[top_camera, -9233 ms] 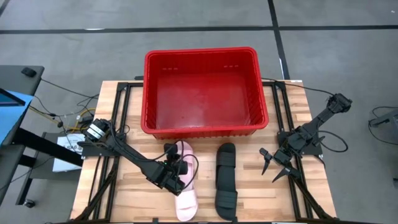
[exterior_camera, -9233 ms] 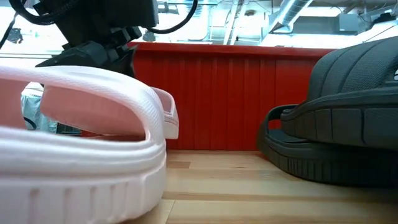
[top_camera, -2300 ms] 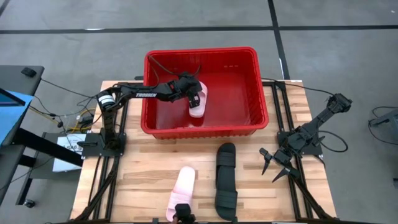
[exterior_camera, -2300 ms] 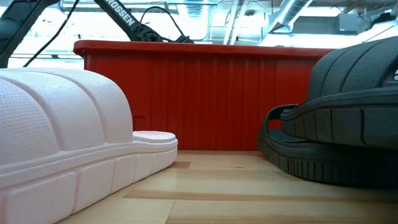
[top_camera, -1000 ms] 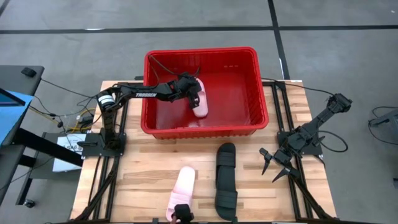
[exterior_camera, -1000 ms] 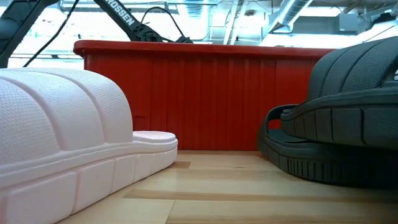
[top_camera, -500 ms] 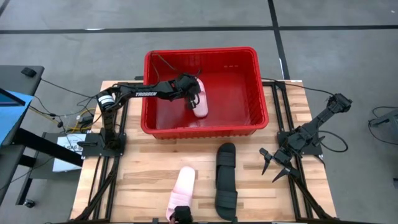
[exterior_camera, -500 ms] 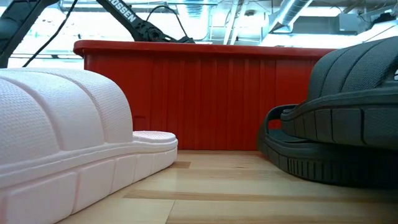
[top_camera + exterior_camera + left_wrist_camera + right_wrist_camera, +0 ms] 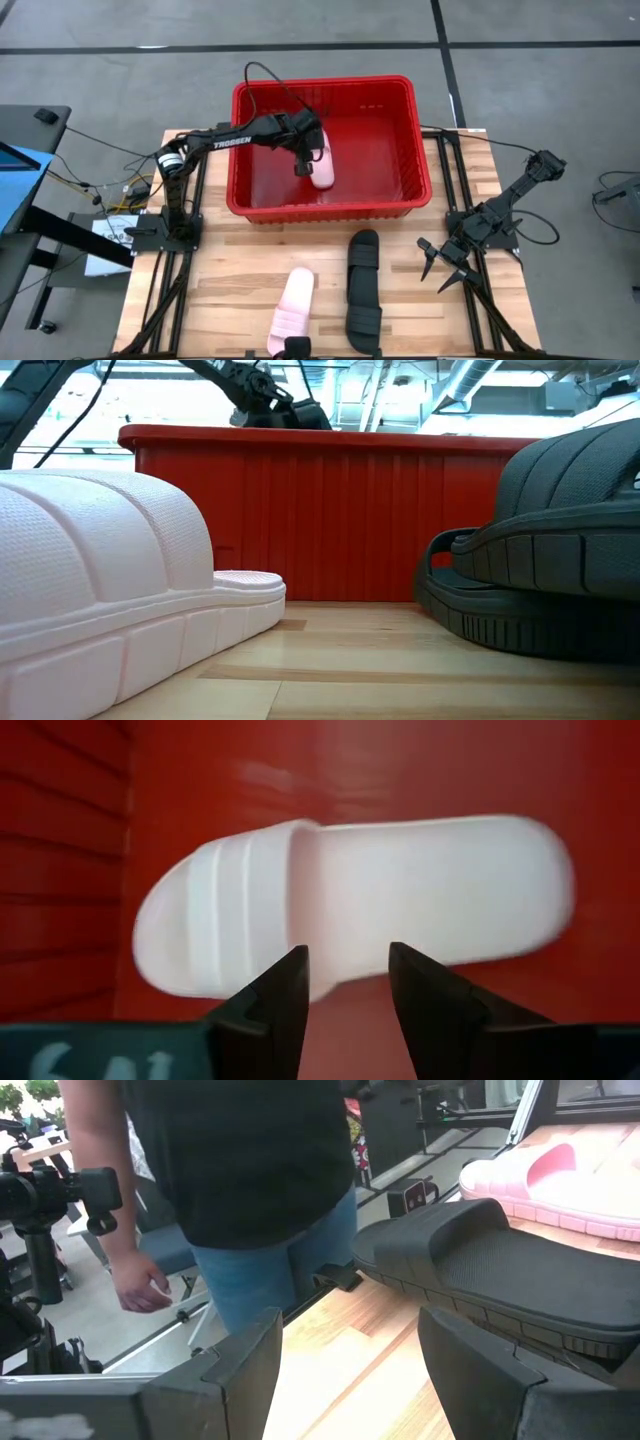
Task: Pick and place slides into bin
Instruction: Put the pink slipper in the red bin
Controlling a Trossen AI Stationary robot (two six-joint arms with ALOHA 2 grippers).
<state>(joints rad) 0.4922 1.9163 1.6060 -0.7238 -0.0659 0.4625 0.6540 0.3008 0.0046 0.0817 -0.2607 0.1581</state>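
Observation:
The red bin [image 9: 240,150] stands at the table's far middle. One pale pink slide [image 9: 321,166] lies sole down on its floor; it also shows in the left wrist view [image 9: 380,910]. My left gripper [image 9: 303,160] hangs open just above that slide, fingers pointing down, touching nothing. A second pink slide [image 9: 289,316] lies on the table near the front edge. Two black slides [image 9: 363,290] lie beside it, one partly on the other. My right gripper [image 9: 445,263] waits open at the table's right side.
The bin's front wall [image 9: 330,510] rises between the table slides and the bin floor. A person [image 9: 250,1190] stands beyond the table's near edge. Bare wood lies left of the pink slide and between the black slides and my right gripper.
My left gripper has risen inside the bin; its arm now shows above the bin's rim in the low view. The pink slide stays lying on the bin floor.

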